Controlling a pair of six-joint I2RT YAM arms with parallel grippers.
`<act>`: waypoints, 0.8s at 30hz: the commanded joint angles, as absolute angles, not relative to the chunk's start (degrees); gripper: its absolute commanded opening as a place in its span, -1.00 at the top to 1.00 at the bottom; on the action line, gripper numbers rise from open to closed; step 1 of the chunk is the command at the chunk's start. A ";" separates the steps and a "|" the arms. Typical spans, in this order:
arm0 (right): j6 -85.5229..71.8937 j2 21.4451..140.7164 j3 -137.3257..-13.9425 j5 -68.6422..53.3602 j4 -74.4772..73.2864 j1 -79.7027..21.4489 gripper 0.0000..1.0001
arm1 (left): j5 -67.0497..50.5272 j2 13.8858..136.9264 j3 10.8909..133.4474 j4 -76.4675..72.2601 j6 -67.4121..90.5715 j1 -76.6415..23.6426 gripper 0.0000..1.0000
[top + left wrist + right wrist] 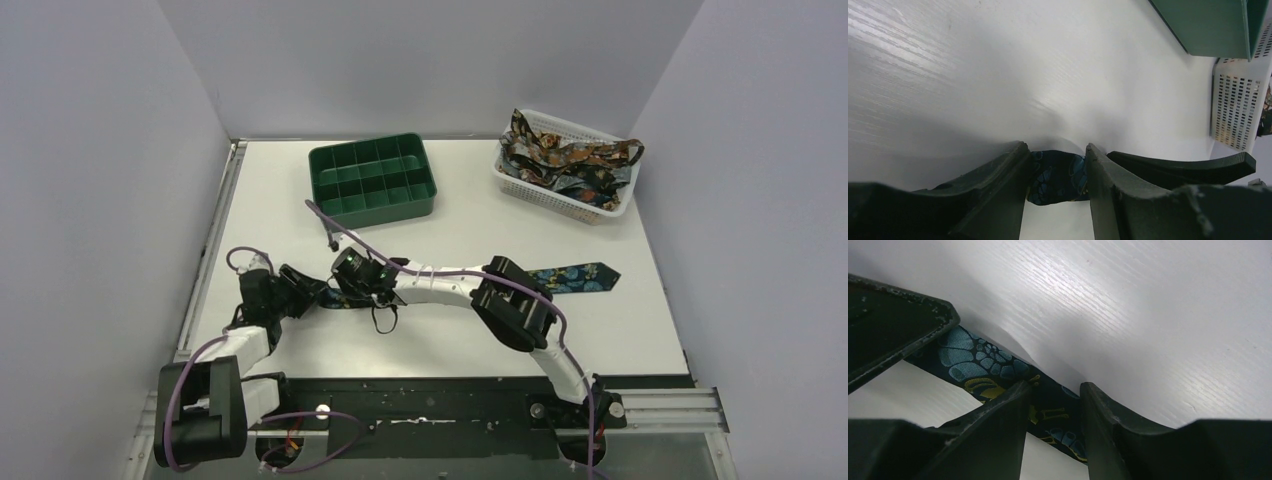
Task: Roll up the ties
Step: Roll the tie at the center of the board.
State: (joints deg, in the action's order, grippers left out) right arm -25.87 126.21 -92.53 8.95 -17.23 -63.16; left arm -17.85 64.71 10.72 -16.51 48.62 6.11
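One tie (585,278), dark navy with blue and yellow patterns, lies stretched across the table; its wide end points right. Its narrow end is at the left, where both grippers meet. My left gripper (312,291) is closing on the tip of the tie (1058,175), and the cloth fills the gap between its fingers (1054,147). Just to the right, my right gripper (347,289) has its jaws part open over the tie (998,367), which crosses slantwise between its fingers (1053,386). More ties (560,155) are piled in the basket.
A green compartment tray (372,178) stands at the back centre. A white mesh basket (610,205) sits at the back right. The right arm reaches leftward over the tie's middle. The tray (1208,25) and basket (1235,110) also show in the left wrist view.
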 commanded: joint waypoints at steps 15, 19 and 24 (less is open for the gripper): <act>-26.48 122.46 -90.94 13.16 -16.15 -62.53 0.18 | -13.33 56.03 12.81 -0.10 46.31 6.41 -0.12; -26.46 122.76 -90.70 12.77 -15.91 -63.05 0.18 | -15.70 57.45 12.35 -0.70 46.83 6.33 -0.13; -25.81 122.83 -90.31 12.86 -15.65 -63.45 0.17 | -19.39 61.87 11.80 -6.25 49.17 6.33 -0.14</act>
State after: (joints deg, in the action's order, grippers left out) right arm -26.35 125.89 -91.39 12.38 -16.08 -63.05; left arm -16.56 58.24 11.88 -6.24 47.86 6.11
